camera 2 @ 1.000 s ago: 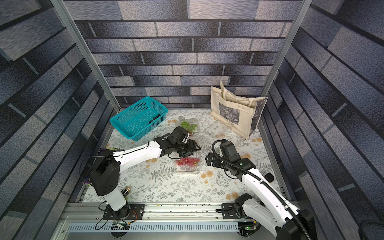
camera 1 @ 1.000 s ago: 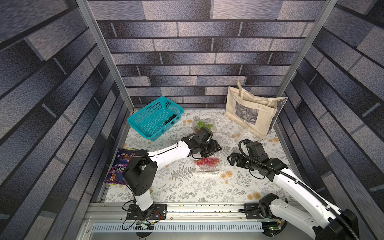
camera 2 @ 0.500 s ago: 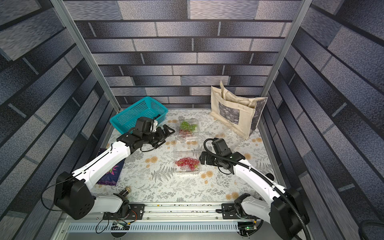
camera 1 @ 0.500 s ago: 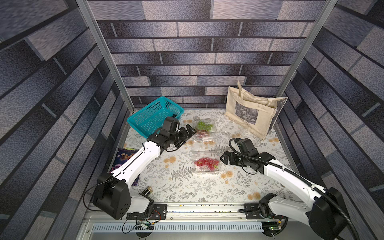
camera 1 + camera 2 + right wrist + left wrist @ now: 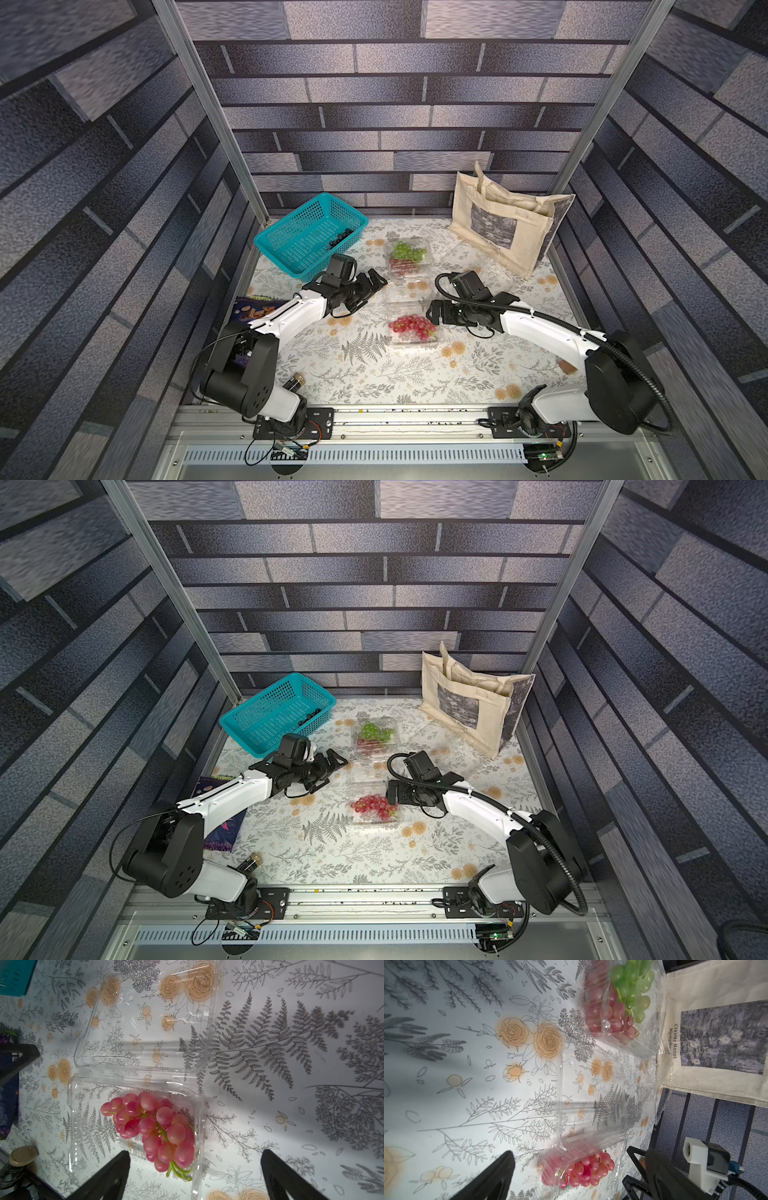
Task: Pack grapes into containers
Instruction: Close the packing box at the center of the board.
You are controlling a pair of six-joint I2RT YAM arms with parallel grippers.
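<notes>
The flowered table [image 5: 365,374] is carrying everything. A tote [image 5: 498,224] is standing at its far right corner and a basket [image 5: 299,245] is sitting at far left. The left gripper [image 5: 372,291] is hovering just in front of the basket, jaws spread wide, gripping nothing. The right gripper [image 5: 433,312], equally wide and empty, is hanging just beside the near container [image 5: 415,341], whose lid [image 5: 405,293] is lying open. Red grapes [image 5: 411,326] are resting inside it. The far container [image 5: 430,259] is holding green grapes [image 5: 407,250] and a second red bunch [image 5: 405,266]. Black grapes [image 5: 340,237] are lying in the basket.
</notes>
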